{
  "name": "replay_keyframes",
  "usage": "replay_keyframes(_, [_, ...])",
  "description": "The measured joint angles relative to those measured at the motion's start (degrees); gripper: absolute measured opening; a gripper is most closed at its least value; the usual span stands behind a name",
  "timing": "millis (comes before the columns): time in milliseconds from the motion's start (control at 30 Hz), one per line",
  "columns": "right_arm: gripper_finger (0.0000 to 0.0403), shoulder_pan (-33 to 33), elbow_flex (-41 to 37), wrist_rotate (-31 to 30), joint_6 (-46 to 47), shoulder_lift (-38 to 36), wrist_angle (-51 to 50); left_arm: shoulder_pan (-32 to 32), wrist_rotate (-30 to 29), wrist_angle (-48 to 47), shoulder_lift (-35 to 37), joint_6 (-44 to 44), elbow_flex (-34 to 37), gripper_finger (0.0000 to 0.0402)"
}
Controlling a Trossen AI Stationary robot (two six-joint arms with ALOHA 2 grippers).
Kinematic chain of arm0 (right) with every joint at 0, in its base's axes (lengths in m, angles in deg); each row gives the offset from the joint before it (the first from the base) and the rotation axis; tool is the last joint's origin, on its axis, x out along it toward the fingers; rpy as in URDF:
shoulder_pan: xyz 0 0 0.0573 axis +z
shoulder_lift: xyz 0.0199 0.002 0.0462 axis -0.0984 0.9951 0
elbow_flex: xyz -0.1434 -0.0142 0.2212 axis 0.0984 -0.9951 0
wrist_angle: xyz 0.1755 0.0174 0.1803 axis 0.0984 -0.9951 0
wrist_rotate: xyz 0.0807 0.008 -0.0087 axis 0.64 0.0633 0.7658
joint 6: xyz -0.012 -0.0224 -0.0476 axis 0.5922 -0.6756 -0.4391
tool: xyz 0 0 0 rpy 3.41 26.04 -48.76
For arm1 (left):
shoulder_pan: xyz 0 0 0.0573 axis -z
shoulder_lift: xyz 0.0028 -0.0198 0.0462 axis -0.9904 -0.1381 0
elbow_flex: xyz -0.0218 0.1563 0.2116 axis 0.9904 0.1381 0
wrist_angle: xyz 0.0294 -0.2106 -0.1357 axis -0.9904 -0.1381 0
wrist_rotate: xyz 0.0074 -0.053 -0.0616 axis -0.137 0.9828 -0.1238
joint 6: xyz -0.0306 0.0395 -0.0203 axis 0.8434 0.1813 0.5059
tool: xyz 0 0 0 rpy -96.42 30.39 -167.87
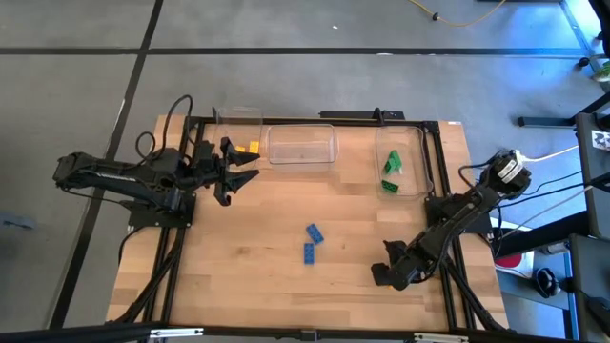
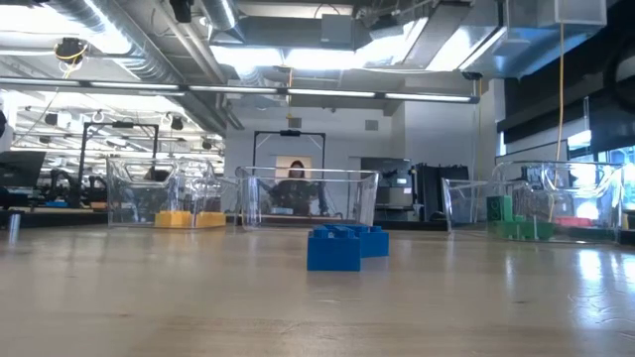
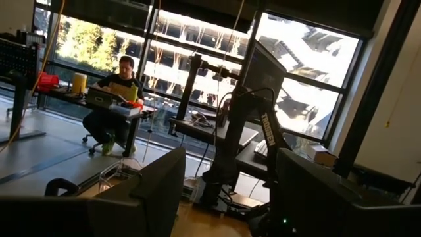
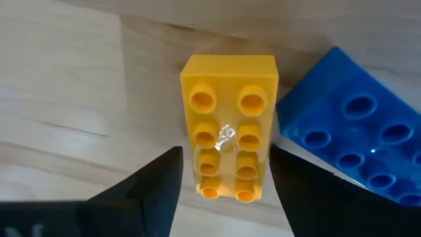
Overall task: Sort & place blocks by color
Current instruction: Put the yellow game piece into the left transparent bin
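A yellow block (image 4: pixel 228 125) lies studs up on the wooden table, with a blue block (image 4: pixel 355 138) close beside it. My right gripper (image 4: pixel 227 191) is open and points steeply down over the yellow block, one finger on either side of its near end; I see no touch. In the high view my right gripper (image 1: pixel 386 272) hides both of these blocks. Two more blue blocks (image 1: pixel 314 232) (image 1: pixel 310 252) lie mid-table. My left gripper (image 1: pixel 238 171) hangs open and raised near the left bin, with nothing in it.
Three clear bins stand along the far edge: the left bin (image 1: pixel 238 124) holds yellow blocks (image 1: pixel 250 148), the middle bin (image 1: pixel 302 145) shows nothing inside, and the right bin (image 1: pixel 400 162) holds green blocks (image 1: pixel 392 167). The loose blocks lie on the wood between them and the near edge.
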State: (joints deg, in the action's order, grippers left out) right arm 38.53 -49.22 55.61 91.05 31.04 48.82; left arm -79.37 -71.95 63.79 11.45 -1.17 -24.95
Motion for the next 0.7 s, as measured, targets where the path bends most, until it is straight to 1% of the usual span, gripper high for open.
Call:
replay_keyframes(133, [0.0232,-0.04,0.25,0.37,-0.12,1.38,0.18,0.0,0.0,0.23,0.0,0.02,0.0,0.0231])
replay_keyframes(200, [0.0224,-0.04,0.25,0.37,-0.32,1.5,-0.04,0.0,0.0,0.46,0.0,0.02,0.0,0.0231])
replay_keyframes(267, [0.0205,-0.02,0.23,0.43,-1.11,1.15,-0.58,0.0,0.0,0.44,0.0,0.02,0.0,0.0231])
replay_keyframes(400, [0.014,0.0,0.09,0.16,-4.89,-0.06,-1.04,0.0,0.0,0.44,0.0,0.02,0.0,0.0231])
replay_keyframes(433, [0.014,0.0,-0.02,0.01,-5.7,-0.46,-1.04,0.0,0.0,0.44,0.0,0.02,0.0,0.0231])
replay_keyframes(500, [0.014,-0.1,-0.2,-1.52,-8.14,-1.78,-1.27,0.02,0.0,0.46,0.0,0.02,0.0,0.0231])
replay_keyframes(600, [0.014,-1.21,-0.17,-5.16,-13.72,-4.42,1.06,0.0,0.0,0.47,0.0,0.09,0.0,0.0231])
replay_keyframes(700, [0.014,-4.54,-0.12,-9.9,-23.46,-7.61,5.42,0.0,0.0,0.49,-0.02,0.09,0.0,0.0231])
